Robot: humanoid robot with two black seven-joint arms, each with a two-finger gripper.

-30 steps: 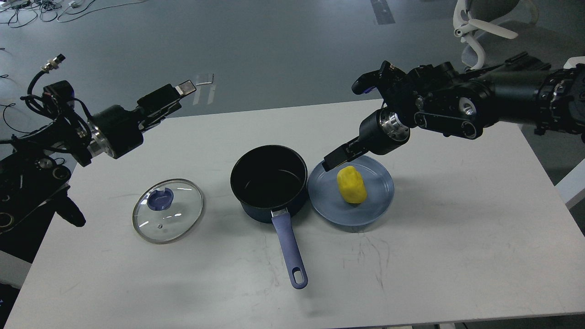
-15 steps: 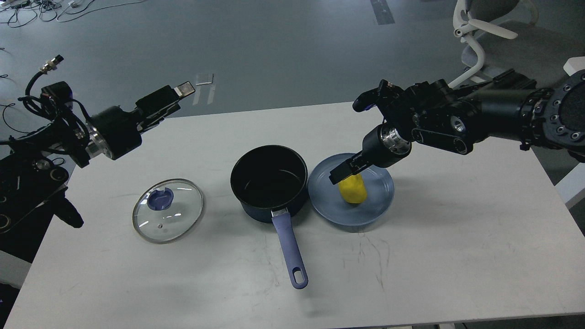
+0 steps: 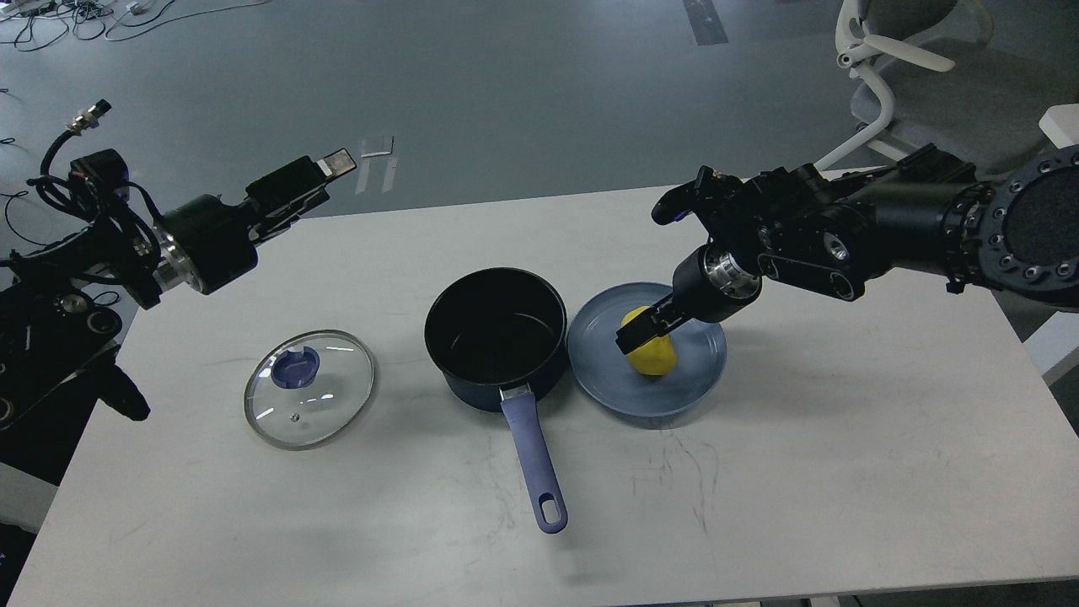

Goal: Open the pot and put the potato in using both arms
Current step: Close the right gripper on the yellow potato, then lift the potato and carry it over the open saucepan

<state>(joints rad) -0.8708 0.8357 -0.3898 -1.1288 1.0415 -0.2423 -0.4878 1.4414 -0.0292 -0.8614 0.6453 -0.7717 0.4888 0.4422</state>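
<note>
A white rectangular desk (image 3: 801,472) carries everything. Near its middle stands the small dark navy saucepan (image 3: 496,337), open, its black inside bare; its long periwinkle-blue handle (image 3: 534,468) with a hole at the end runs toward the near edge. The pot's round glass lid with a blue knob (image 3: 309,388) lies flat on the desk toward the left edge, well apart from the pot and apart from both grippers.

Just beside the pot, on the side toward the right edge, sits a flat round blue plate (image 3: 691,379), its rim almost touching the pot wall. On the plate lies the small lumpy bright yellow potato (image 3: 653,356).

The black right arm comes in over the right edge and slants down toward the plate. Its two-finger right gripper (image 3: 642,334) sits right over the potato's far upper part, covering it, with yellow showing on both sides of the dark tip. The two fingers merge into one dark shape from here, so whether they are spread or closed on the potato cannot be told.

The black left arm's left gripper (image 3: 324,171) hangs above the far left corner, pointing toward the far edge, with nothing in it; its fingers overlap, so their gap cannot be judged.
</note>
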